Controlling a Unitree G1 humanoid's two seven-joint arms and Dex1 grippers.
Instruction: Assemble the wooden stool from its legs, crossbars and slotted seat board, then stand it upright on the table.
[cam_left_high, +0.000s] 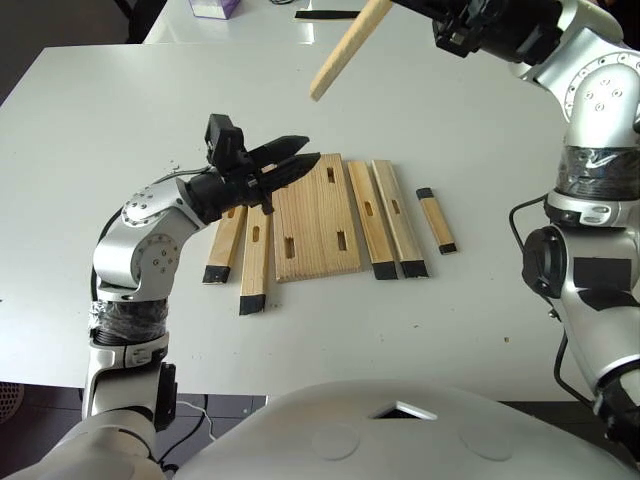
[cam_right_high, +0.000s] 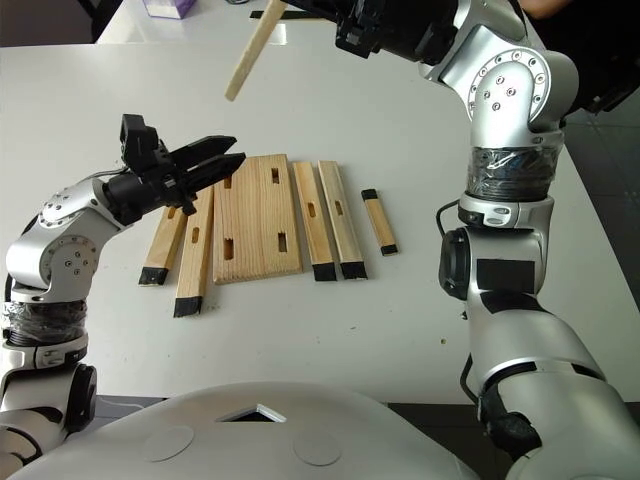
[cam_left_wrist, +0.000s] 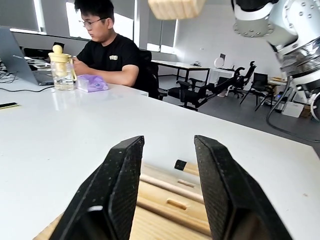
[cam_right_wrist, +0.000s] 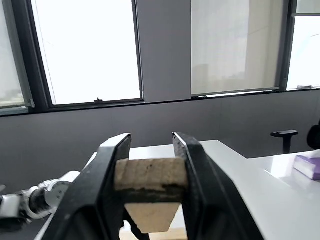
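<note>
The slotted seat board (cam_left_high: 316, 215) lies flat mid-table. Two wooden legs (cam_left_high: 256, 262) with black tips lie along its left side, two more (cam_left_high: 385, 218) along its right, and a short crossbar (cam_left_high: 437, 220) lies farther right. My left gripper (cam_left_high: 303, 150) hovers open over the board's upper left corner with nothing between its fingers (cam_left_wrist: 120, 190). High over the far side of the table my right gripper (cam_right_high: 340, 20) is shut on one end of another wooden crossbar (cam_left_high: 348, 48), which slants down to the left in the air. The clamped end (cam_right_wrist: 150, 175) sits between the pads.
A purple box (cam_left_high: 215, 8) and a flat black strip (cam_left_high: 325, 14) lie at the far edge. A bottle (cam_left_wrist: 61, 70) stands on the far table near a laptop. The white tabletop (cam_left_high: 120, 130) is bare to the left of and in front of the parts.
</note>
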